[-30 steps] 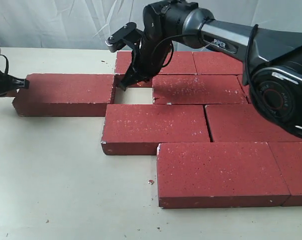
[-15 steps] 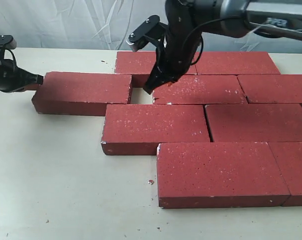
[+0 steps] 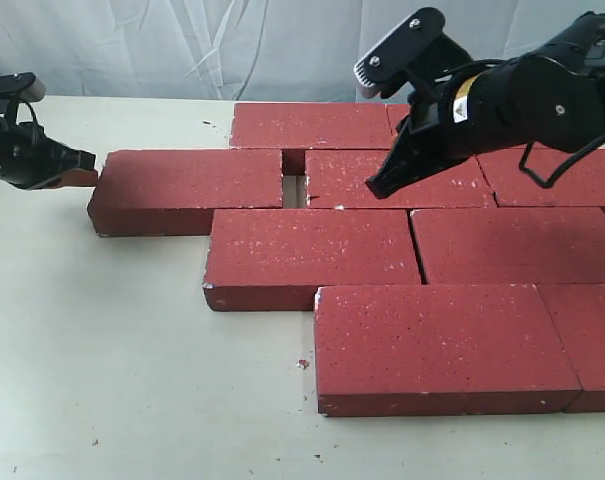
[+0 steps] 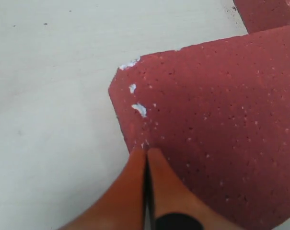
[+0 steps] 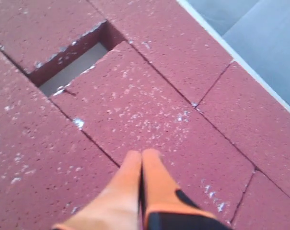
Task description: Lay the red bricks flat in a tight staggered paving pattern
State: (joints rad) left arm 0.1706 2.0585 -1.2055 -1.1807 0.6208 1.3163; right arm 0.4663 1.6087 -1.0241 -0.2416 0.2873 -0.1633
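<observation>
Red bricks (image 3: 312, 255): we note a coarse, grainy, matt masonry face, white-speckled and chipped pale at some corners.
Table (image 3: 112, 350): smooth matt off-white top, lightly scuffed.
Backdrop (image 3: 182, 45): creased pale cloth.
Left gripper (image 4: 145, 150), right gripper (image 5: 141, 154): we record a smooth orange coating with a faint sheen.
Right arm (image 3: 542, 95): black semi-gloss casing.

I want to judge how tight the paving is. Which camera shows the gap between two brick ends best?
The right wrist view: it looks down into the gap, table showing between the bricks. The exterior view shows it as a narrow slot, lower angle. The left wrist view shows mostly one brick, its chipped corner, no gap.
</observation>
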